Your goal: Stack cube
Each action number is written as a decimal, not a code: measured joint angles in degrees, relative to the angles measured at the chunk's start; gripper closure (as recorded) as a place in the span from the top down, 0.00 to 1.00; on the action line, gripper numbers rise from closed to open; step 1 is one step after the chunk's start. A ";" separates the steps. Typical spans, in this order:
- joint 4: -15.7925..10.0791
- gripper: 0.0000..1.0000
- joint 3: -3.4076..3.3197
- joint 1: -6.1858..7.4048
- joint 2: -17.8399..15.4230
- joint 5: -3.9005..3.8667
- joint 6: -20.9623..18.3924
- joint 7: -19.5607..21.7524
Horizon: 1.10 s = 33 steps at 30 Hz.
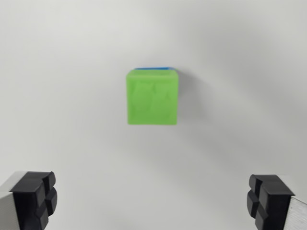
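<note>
Green cube (pixel 152 97) sits above the white bench (pixel 57 96), squarely on a blue cube (pixel 153 68) of which only a thin strip shows at its far edge. From the green cube, the gripper (pixel 152 201) lies toward the bottom of the wrist view, centred on it, jaws wide apart and holding nothing. The stack looks made; judged so, a straight retreat clears it.

blue cube (pixel 153 68): mostly hidden under green cube (pixel 152 97) | fingers (pixel 33 199): cut off at bottom edge
</note>
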 joint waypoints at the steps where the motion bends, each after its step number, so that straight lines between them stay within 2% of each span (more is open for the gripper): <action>1: 0.26 1.00 0.00 0.00 -0.26 0.01 -0.51 -0.02; 18: 5.36 1.00 0.03 0.00 -3.38 0.16 -8.71 -0.14; 33: 8.65 1.00 0.04 0.00 -4.32 0.22 -12.96 -0.20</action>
